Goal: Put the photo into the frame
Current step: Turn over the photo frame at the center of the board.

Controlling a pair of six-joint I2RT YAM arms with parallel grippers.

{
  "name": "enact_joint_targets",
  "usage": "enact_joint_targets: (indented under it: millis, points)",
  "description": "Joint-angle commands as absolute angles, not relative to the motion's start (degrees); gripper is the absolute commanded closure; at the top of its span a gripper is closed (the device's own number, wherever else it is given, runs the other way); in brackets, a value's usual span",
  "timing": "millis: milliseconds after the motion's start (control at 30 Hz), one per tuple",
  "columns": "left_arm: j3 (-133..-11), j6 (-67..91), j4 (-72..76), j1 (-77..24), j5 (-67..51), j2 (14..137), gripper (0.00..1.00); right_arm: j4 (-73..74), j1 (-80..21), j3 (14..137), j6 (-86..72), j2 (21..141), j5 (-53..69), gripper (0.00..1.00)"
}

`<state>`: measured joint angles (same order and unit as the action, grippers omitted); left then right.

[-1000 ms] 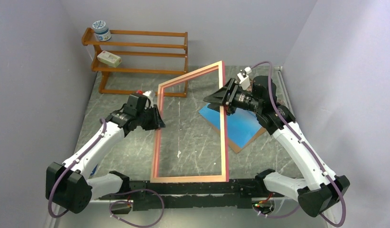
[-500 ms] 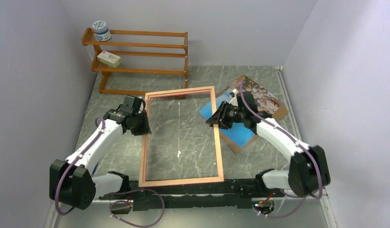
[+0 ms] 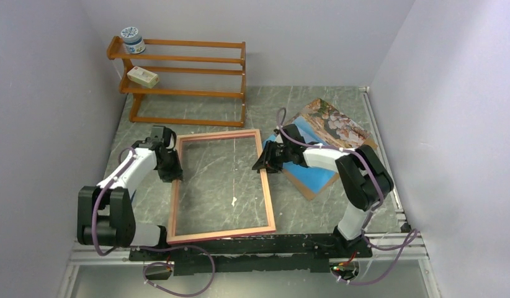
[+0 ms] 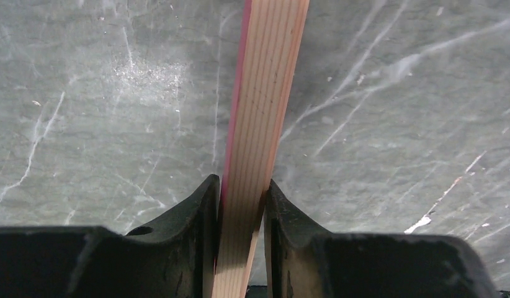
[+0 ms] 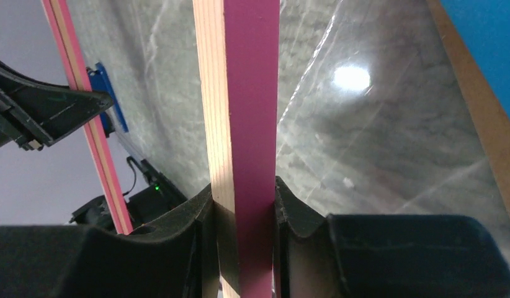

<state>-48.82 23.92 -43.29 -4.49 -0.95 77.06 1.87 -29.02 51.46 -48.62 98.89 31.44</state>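
Note:
The frame [image 3: 219, 135] lies low and nearly flat over the table, its duller coppery side up in the top view. My left gripper [image 3: 172, 171] is shut on its left rail; the left wrist view shows the striped wooden rail [image 4: 265, 93] pinched in the gripper [image 4: 240, 186]. My right gripper [image 3: 265, 162] is shut on the right rail, whose pink face [image 5: 249, 93] stands in the gripper [image 5: 243, 189]. The photo [image 3: 332, 121], rocky shore and blue sky, lies picture side up to the right, partly under my right arm. Its blue corner [image 5: 488, 37] shows in the right wrist view.
A brown hardboard sheet [image 3: 307, 191] lies under the photo, its edge [image 5: 476, 105] close to the frame's right rail. A wooden slatted rack [image 3: 190, 69] stands at the back left, holding a jar [image 3: 133, 39] and a small box [image 3: 143, 76]. Walls close in on both sides.
The frame came down from a steep tilt to nearly flat on the table and shifted left. Both arms dropped and folded in with it, still gripping its side rails.

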Motion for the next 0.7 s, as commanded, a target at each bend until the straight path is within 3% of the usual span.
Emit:
enact_joint_targets:
  millis: [0,433,667]
  points:
    - [-51.0,25.7,-37.0,-2.0,-1.2,79.5,0.98,1.2,-30.6,54.1,-48.6,102.1,31.1,0.72]
    - [-58.8,26.3,-33.6,-0.2,-2.3,90.9,0.97,8.6,-31.0,65.0,-43.7,112.4,27.2,0.63]
    - [-61.5,26.0,-31.8,1.7,-4.0,95.8,0.97,12.7,-31.0,72.1,-41.4,116.9,25.7,0.76]
